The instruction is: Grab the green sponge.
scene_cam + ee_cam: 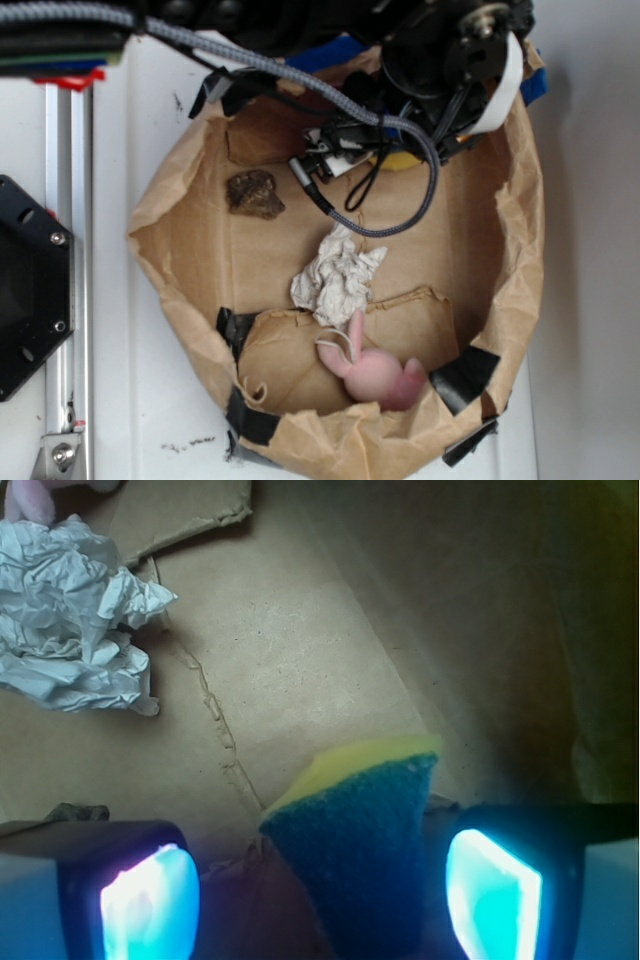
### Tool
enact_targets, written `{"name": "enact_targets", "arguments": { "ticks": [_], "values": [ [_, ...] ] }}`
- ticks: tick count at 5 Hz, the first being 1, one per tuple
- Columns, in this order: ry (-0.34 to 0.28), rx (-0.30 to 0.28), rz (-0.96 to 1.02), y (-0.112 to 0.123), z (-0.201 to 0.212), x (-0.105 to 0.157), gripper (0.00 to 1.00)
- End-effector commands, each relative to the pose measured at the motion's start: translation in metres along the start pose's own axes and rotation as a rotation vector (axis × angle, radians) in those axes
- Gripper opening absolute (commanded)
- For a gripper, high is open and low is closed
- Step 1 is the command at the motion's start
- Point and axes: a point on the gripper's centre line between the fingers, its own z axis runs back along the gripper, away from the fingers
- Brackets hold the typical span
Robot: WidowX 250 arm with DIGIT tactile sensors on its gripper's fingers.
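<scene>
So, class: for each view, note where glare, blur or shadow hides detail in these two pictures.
Wrist view: the gripper's glowing cyan finger pads are overexposed, the dark green, yellow-backed sponge between them looks soft, and the right side falls into shadow. Exterior view: the black robot arm is blurred and covers the sponge; the crumpled white paper wad stays clear.

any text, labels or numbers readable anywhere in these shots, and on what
None readable in either view.
Green sponge: no print or brand on its face.
Paper wad: crumpled white, no writing showing.
Brown paper liner and its black tape: plain.
Rock and pink plush: no tags visible.
Gripper: glowing finger pads, no markings.
Dark specks on the white table at the bottom edge are too small to tell.
</scene>
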Motion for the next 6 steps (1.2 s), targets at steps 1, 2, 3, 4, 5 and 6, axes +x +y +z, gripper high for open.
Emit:
{"name": "enact_targets", "arguments": {
  "ticks": [1, 2, 3, 4, 5, 6],
  "values": [
    [-0.091, -0.001, -0.052, 0.012, -0.033, 0.001, 1.0],
    [-0.097, -0.026, -0.079, 0.012, -0.054, 0.003, 1.0],
    [-0.091, -0.037, -0.082, 0.014, -0.057, 0.003, 1.0],
    [-0.087, -0.04, -0.083, 0.016, -0.056, 0.003, 1.0],
    [-0.091, -0.037, -0.082, 0.018, -0.054, 0.001, 1.0],
    [-0.088, -0.038, -0.091, 0.019, -0.053, -0.001, 1.0]
  ]
}}
